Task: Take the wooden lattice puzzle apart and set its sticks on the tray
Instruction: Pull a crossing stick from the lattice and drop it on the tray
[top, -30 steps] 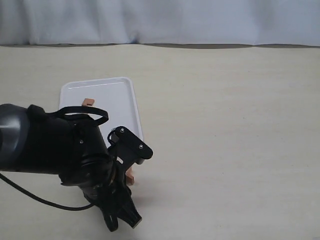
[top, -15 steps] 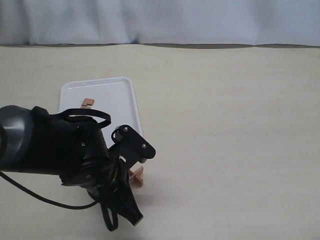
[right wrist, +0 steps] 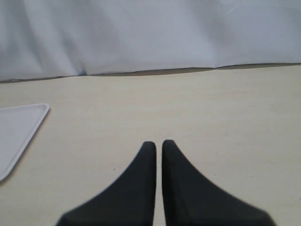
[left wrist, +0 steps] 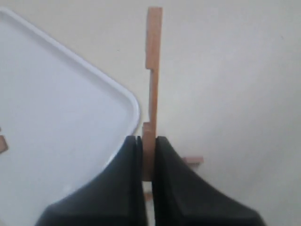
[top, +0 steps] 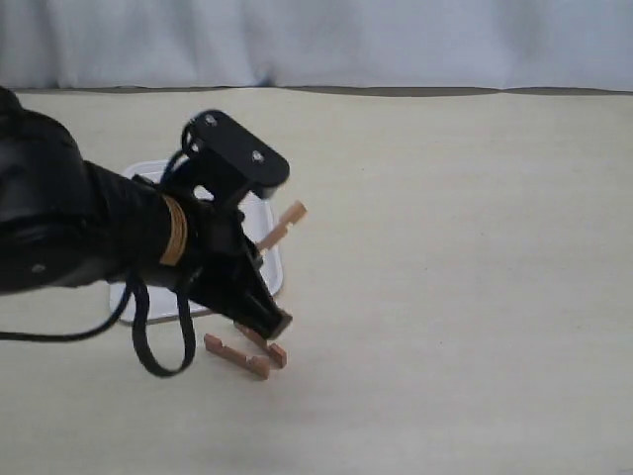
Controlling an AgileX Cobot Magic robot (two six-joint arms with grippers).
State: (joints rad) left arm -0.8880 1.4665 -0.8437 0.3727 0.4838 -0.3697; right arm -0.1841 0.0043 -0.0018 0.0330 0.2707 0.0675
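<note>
My left gripper (top: 261, 241) is shut on one notched reddish-brown stick (top: 283, 225), held in the air over the near right corner of the white tray (top: 274, 265). In the left wrist view the stick (left wrist: 154, 70) juts out from between the jaws (left wrist: 149, 141), beside the tray's rounded corner (left wrist: 133, 101). What is left of the lattice puzzle (top: 244, 354), two loose sticks side by side, lies on the table in front of the tray. The arm hides most of the tray. My right gripper (right wrist: 159, 143) is shut on nothing, high over bare table.
A small stick end (left wrist: 2, 143) shows on the tray (left wrist: 56, 117) at the edge of the left wrist view. Another stick end (left wrist: 193, 160) lies on the table beside the jaws. A white curtain (top: 316, 40) closes the back. The tray corner (right wrist: 19, 125) shows in the right wrist view.
The left arm has risen from the table and swung back toward the tray, pulling one stick free. The remaining sticks, hidden before, now lie uncovered on the table.
</note>
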